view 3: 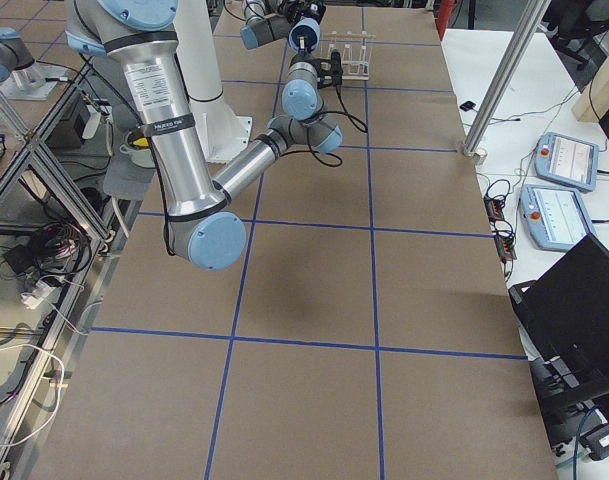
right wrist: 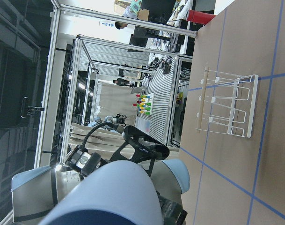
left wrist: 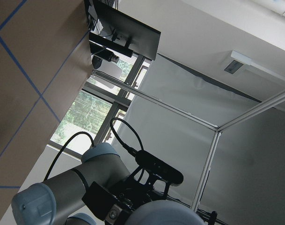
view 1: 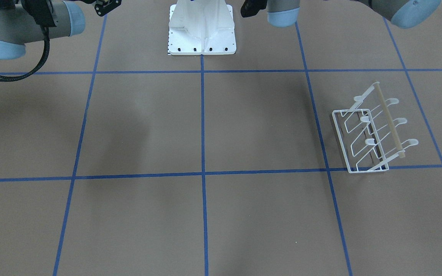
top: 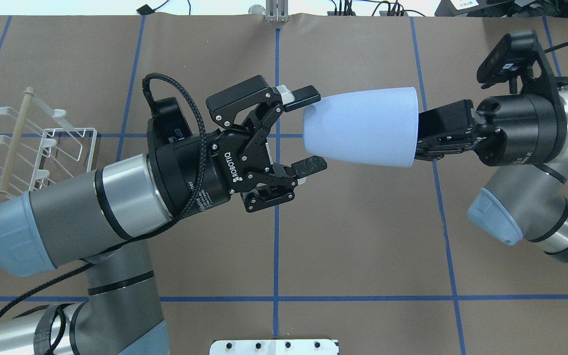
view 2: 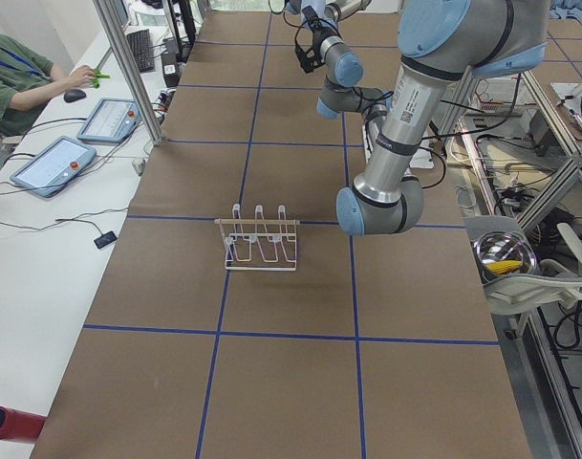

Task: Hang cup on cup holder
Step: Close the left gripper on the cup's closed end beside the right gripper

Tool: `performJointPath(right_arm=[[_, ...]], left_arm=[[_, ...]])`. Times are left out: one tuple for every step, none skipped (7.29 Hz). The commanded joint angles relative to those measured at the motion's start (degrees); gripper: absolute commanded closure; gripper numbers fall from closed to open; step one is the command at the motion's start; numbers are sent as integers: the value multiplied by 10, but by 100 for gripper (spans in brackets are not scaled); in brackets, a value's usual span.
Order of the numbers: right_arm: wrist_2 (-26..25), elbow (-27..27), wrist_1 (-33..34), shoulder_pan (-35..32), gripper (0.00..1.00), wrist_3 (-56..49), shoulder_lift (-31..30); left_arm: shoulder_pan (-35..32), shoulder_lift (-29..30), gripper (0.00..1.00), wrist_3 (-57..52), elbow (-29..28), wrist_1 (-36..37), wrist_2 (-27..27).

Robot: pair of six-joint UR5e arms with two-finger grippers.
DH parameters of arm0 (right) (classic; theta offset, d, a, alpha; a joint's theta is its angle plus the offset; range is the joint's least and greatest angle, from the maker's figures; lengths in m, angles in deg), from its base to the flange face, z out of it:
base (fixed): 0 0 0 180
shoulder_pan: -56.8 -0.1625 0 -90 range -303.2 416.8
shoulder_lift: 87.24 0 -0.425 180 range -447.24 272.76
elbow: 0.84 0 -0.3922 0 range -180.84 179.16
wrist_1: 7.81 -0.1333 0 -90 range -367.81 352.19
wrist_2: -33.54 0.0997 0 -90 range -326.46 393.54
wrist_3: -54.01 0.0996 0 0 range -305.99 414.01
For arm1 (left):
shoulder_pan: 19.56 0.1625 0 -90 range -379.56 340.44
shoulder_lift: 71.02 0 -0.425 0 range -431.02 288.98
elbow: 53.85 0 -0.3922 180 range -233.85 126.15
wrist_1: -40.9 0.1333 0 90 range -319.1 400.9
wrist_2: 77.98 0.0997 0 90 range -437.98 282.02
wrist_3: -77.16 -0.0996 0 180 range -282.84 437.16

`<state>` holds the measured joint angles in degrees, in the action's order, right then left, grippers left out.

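Overhead: right gripper [top: 423, 135] clamped on rim of cup [top: 363, 128], which lies sideways in mid-air over centre of table [top: 363, 236]. Left gripper [top: 315, 129] spread wide, fingers astride cup's rounded base, holding nothing. Left arm [top: 91, 207] hides near edge of cup holder [top: 50, 143], far left. Front: cup holder upright on taped grid, well apart from robot base [view 1: 202, 34]. Left side: operator [view 2: 18, 76] seated at desk beside table. Right wrist: cup fills foreground, cup holder beyond.

Bright, even overhead light; soft, broad shadows smear the table [view 1: 259, 126]. Exterior views are sharp. A window [left wrist: 81, 119] glares in the left wrist view; the close cup [right wrist: 109, 197] looks soft in the right.
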<state>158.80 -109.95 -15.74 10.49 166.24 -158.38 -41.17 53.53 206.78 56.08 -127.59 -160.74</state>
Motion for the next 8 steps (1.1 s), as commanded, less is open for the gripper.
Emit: performJointPath(right_arm=[[1,0,-2,0,100,0,-1],[1,0,-2,0,100,0,-1],[1,0,-2,0,100,0,-1],[0,0,-2,0,100,0,0],[-1,1,-2,0,100,0,0],[-8,5,-2,0,63,5,1],[-32,5,-3,0,1,9,0],[-34,4,-8,0,0,9,-7]], left_arm=[[6,4,2,-1,2,0,6],[6,3,2,-1,2,0,6],[6,3,3,-1,2,0,6],[6,3,11,-1,2,1,6],[6,3,45,-1,3,1,6],[6,0,95,0,3,-1,3],[6,-6,100,-6,4,-3,-1],[6,-6,100,-7,4,-3,-1]])
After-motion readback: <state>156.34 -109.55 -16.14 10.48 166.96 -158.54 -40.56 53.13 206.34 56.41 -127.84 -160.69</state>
